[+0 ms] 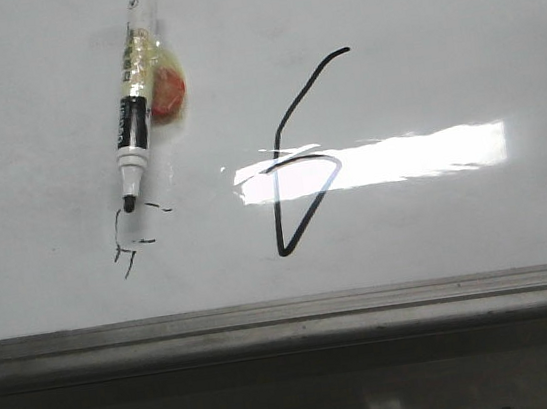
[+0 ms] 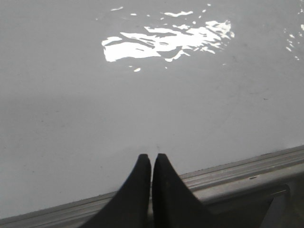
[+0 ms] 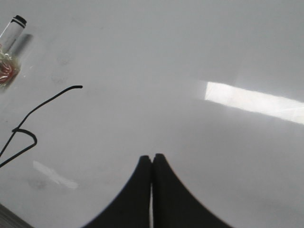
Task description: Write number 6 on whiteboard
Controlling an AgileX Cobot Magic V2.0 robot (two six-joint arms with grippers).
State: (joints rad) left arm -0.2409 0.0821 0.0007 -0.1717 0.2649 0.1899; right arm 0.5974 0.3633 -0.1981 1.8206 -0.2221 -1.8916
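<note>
The whiteboard [image 1: 436, 62] fills the front view, with a bright glare across its middle and a grey metal rim [image 1: 288, 313] along its lower edge. The number 6 [image 1: 293, 162] is a bold black stroke with a curved stem and a triangular loop; part of it also shows in the right wrist view [image 3: 28, 128]. A marker [image 1: 134, 92] lies uncapped on the board at upper left, tip down. My left gripper [image 2: 151, 156] is shut and empty above the board near the rim. My right gripper [image 3: 152, 156] is shut and empty over bare board, right of the 6.
A small faint scribble of thin lines [image 1: 135, 238] sits below the marker tip. A yellowish blob with an orange-red centre [image 1: 165, 88] lies beside the marker. The rim also shows in the left wrist view [image 2: 247, 166].
</note>
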